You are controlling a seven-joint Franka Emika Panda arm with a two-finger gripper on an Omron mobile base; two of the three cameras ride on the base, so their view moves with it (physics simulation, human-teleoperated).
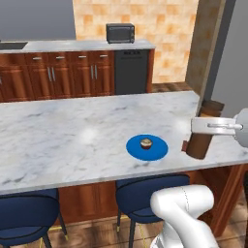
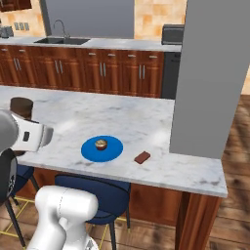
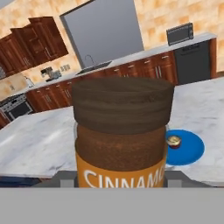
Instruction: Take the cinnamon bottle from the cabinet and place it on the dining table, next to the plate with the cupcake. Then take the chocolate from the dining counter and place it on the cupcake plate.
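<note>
A white marbled bench point(image 1: 72, 135) is stretching across the wood-cabineted kitchen. The hand point(image 1: 206, 127) is pinching the cinnamon bottle point(image 1: 202, 140) in the air on the robot's side of the bench, well apart from the blue plate point(image 1: 157, 151) carrying the cupcake point(image 1: 146, 143); the chocolate point(image 2: 142, 157) is lying near that plate.

Legible text, one item: the word "CINNAMO", cut off at the right by the curve of the body, in pale capital letters on an orange label band around the cinnamon bottle point(image 3: 122, 140), below its dark brown cap, at 6 o'clock in the hand view. No other readable lettering or numbers.
</note>
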